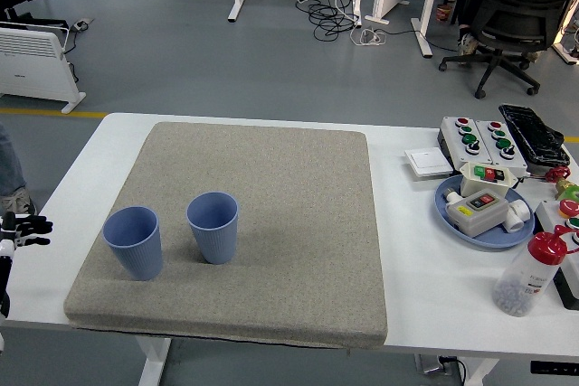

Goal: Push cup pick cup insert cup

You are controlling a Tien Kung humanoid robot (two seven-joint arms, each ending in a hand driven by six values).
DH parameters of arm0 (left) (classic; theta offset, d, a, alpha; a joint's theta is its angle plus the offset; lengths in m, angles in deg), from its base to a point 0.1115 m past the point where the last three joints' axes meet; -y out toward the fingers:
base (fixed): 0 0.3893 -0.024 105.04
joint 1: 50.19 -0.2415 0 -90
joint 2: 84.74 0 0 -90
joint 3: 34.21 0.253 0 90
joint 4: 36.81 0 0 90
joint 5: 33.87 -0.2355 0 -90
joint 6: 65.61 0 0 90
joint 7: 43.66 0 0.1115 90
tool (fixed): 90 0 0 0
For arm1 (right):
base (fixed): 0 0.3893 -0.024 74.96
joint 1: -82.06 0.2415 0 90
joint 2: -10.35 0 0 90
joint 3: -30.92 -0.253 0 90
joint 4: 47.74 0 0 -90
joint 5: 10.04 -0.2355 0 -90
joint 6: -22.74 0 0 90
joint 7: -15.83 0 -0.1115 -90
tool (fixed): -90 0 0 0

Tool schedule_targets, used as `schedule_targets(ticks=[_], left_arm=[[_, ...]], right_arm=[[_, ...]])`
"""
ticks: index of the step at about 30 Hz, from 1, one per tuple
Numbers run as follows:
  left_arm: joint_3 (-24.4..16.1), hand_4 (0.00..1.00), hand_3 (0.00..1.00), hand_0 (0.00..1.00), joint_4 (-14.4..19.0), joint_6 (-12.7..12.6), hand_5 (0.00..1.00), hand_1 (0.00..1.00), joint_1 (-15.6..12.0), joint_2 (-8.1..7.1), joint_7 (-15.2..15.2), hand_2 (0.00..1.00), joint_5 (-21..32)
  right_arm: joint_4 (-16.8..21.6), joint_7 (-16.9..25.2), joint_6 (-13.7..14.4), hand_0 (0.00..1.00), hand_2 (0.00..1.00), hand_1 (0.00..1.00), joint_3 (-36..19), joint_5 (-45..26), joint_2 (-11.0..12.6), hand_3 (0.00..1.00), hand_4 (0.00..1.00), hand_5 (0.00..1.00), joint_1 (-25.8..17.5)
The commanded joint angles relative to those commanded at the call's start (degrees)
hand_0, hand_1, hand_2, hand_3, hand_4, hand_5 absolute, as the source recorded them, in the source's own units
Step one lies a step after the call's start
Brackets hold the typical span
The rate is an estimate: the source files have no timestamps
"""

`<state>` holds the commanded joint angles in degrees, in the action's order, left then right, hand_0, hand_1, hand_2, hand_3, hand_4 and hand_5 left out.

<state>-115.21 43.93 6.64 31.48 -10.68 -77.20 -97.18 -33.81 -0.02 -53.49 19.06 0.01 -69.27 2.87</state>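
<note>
Two blue cups are standing upright on the grey mat (271,223), the left cup (134,241) just beside the right cup (213,227), at its nine o'clock. The left hand (23,228) is hovering at the white tabletop's (407,250) nine o'clock edge, fingers seemingly loose, holding nothing.

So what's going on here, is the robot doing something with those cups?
Nothing is being handled right now. Two blue cups stand upright and apart on the grey mat: the left cup and the right cup. The robot's left hand sits at the table's left edge, fingers spread, touching neither cup. Its right arm is out of view.
</note>
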Motion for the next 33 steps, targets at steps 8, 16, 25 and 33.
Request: schedule_targets(ticks=[8, 16, 25, 33], left_arm=[[6.73, 0.533, 0.375, 0.395, -0.44, 0.1, 0.998, 0.392, -0.42, -0.29, -0.89, 0.398, -0.79], [10.51, 0.527, 0.376, 0.406, -1.65, 0.44, 0.998, 0.391, 0.37, -0.1, -0.44, 0.398, -0.55], [12.69, 0.521, 0.381, 0.414, -4.8, 1.24, 0.998, 0.395, 2.35, 0.68, 1.0, 0.399, -1.96], [14.08, 0.528, 0.394, 0.492, -7.62, 1.71, 0.998, 0.412, 4.91, 1.12, 1.64, 0.412, -2.22]], right_arm=[[-0.01, -0.11, -0.05, 0.687, 0.639, 0.608, -0.2, 0.37, 0.05, 0.574, 0.097, 0.488, 0.19], [0.01, 0.01, 0.0, 0.688, 0.638, 0.608, 0.06, -0.03, 0.1, 0.574, 0.097, 0.487, 0.37], [0.01, -0.07, -0.03, 0.688, 0.638, 0.608, 0.02, 0.06, 0.09, 0.573, 0.097, 0.487, 0.38], [0.02, -0.1, -0.02, 0.688, 0.639, 0.608, 0.0, 0.03, -0.02, 0.574, 0.097, 0.485, 0.34]])
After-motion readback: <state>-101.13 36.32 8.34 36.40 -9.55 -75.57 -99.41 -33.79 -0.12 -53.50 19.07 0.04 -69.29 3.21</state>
